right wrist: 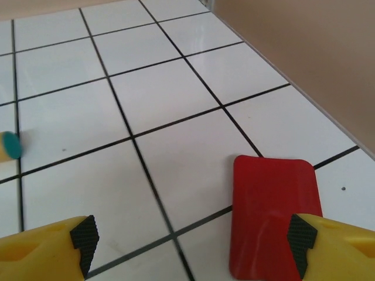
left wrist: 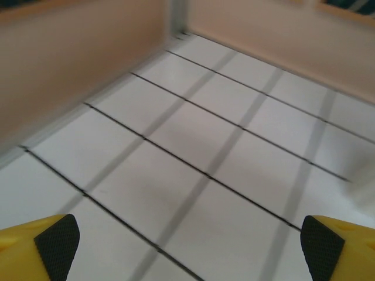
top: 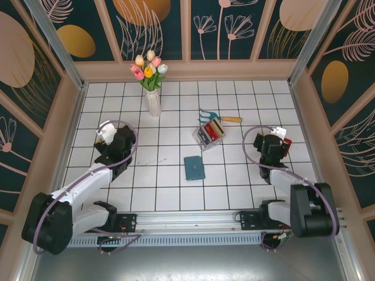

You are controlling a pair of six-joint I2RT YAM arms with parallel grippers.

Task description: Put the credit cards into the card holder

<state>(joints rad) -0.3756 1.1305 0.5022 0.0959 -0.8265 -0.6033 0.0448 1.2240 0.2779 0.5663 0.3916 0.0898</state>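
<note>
Wide and empty, my right end effector (right wrist: 193, 240) hangs over a red credit card (right wrist: 272, 216) lying flat by its right finger, long axis pointing away from me. My left end effector (left wrist: 187, 246) gapes over bare worktop (left wrist: 193, 129); the card holder (top: 194, 168) lies between my arms.

Teal card holder (top: 194, 168) closed, lying flat; red credit card (right wrist: 272, 216) flat on tile (right wrist: 176, 88).

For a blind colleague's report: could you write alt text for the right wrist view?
A red card lies flat on the white tiled table, beside one fingertip of the open right gripper. A beige wall runs along the right.
</note>
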